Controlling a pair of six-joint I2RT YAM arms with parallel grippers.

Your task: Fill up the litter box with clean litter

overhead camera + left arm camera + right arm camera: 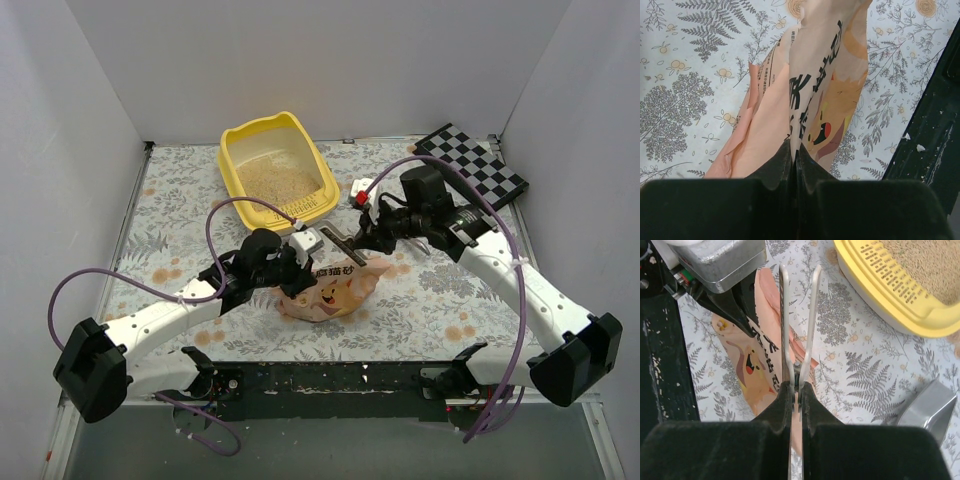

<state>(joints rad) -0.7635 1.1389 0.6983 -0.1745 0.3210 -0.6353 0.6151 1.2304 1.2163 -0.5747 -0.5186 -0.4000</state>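
Two grippers meet over the crinkled orange-pink bag [815, 100], which lies on the bench [180, 200] at lower centre of the top view. The left gripper [792, 150] is pressed together on a fold of the bag's upper edge. The right gripper [796, 390] pinches what looks like a long bag clip [799, 325], its pale bars spread in a narrow V reaching toward that same edge; whether the film sits between the bars I cannot tell. The litter box [235, 175] stands above the bag in the top view, just beyond both grippers. Its long axis runs roughly up and down the frame, with the slotted ledge at the near end facing the bag. A layer of clean litter [280, 178] already covers its floor, so the filling looks partly done. The left gripper sits just below that ledge and the right one just beside the box's lower right corner, neither clearly nearer. Any pour would have to carry the bag up-frame over the ledge. A metal scoop [930, 407] lies at lower right of the right wrist view. The bench wears a floral cloth, white walls [60, 100] close three sides, and a checkered board [475, 165] sits at upper right.
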